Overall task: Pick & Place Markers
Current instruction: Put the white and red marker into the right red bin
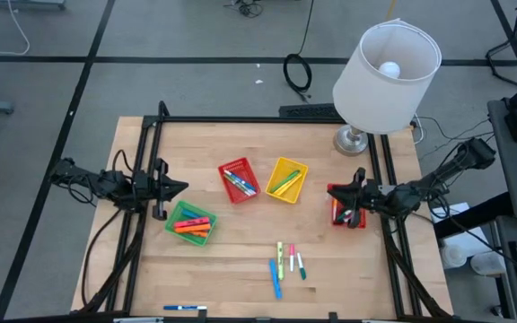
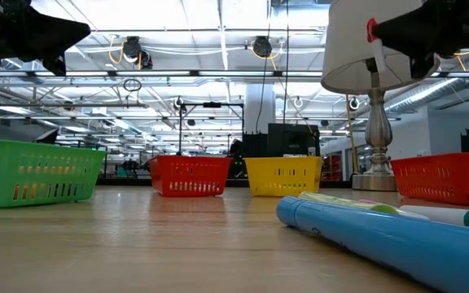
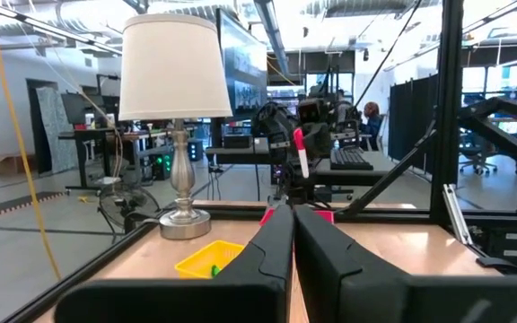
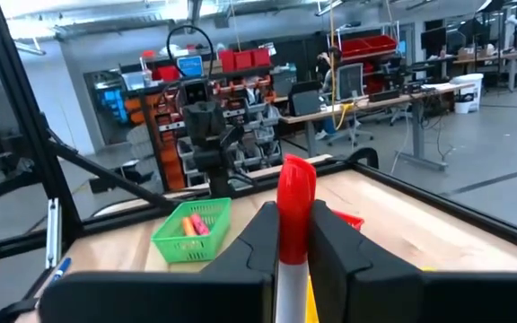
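Several markers [image 1: 285, 262] lie loose on the wooden table near its front, and a blue marker [image 1: 185, 308] lies at the front edge. More markers fill the green basket [image 1: 190, 222], the red basket [image 1: 238, 179] and the yellow basket [image 1: 286, 179]. My right gripper [image 1: 359, 191] hangs over a second red basket [image 1: 346, 213] at the right, shut on a red-capped marker [image 4: 295, 193]. My left gripper [image 1: 179, 188] waits shut and holding nothing at the left, above the green basket. My right gripper pinches the marker's red cap between its two fingers, with the white barrel just below. The fingers lie about level and point toward the table's left. The marker stands nearly upright, cap up, lifted clear above the red basket.
A table lamp [image 1: 386, 67] with a white shade stands at the far right corner. A black frame [image 1: 267, 118] runs along the table's far, left and right edges. Bare wood lies between the baskets and the loose markers.
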